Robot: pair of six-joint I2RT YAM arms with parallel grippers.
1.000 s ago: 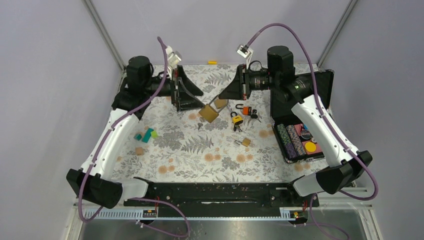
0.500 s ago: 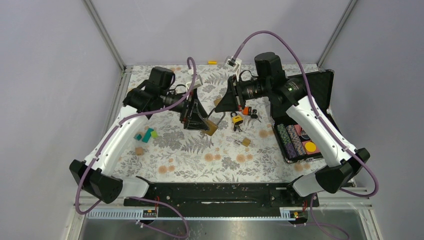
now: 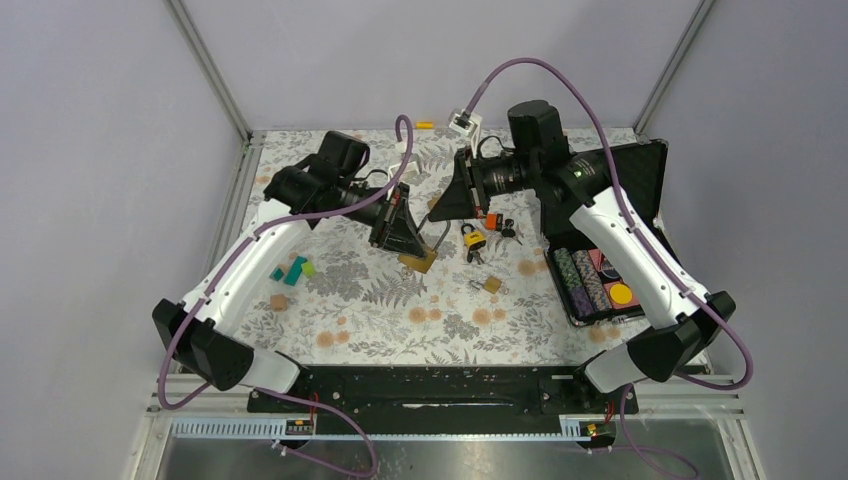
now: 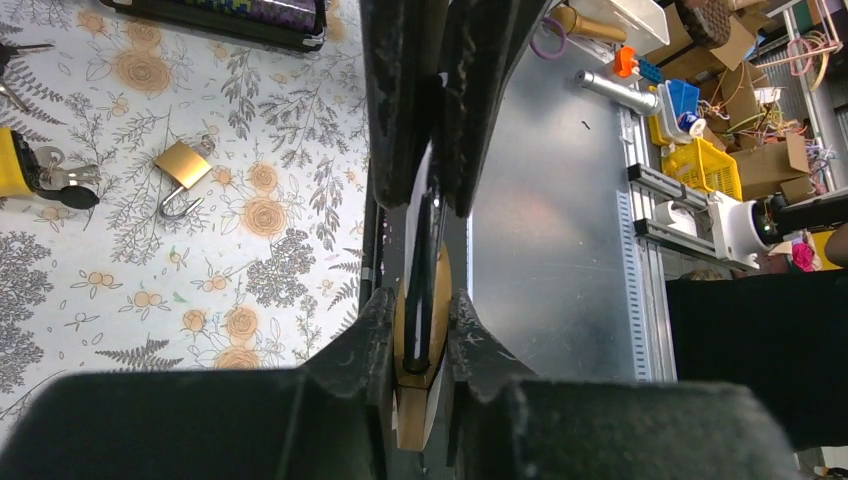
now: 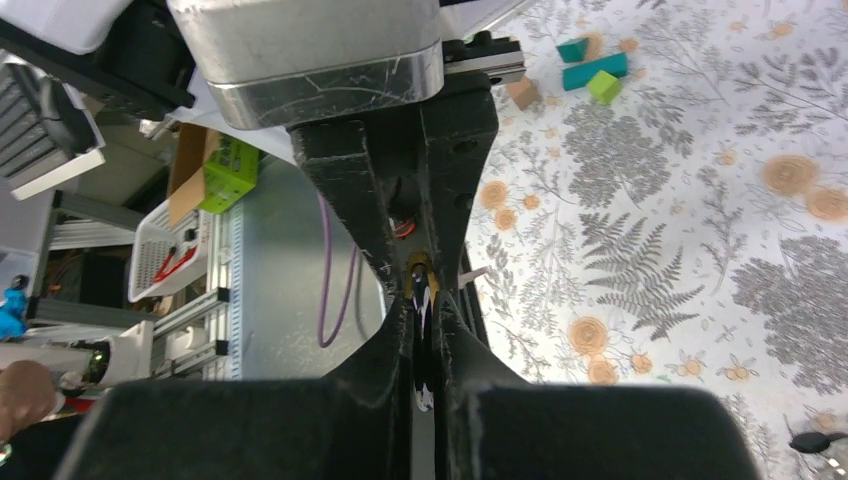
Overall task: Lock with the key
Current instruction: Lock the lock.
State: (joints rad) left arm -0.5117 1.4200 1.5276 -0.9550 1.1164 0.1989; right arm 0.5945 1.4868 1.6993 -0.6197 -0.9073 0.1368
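Just left of the yellow padlock, the left claw pinches the brass padlock by its flat faces, likely to steady it. Just behind the yellow padlock, the right claw is pressed together on the brass padlock's shackle.

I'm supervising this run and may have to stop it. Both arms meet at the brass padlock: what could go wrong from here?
1. The left fingers pinch the brass padlock edge-on; a push from the other arm could twist it loose.
2. The right fingers clamp the brass padlock's thin metal shackle; little of it shows, so alignment may fail.
3. The yellow padlock and small brass padlock lie close by; a dropped lock could scatter them.
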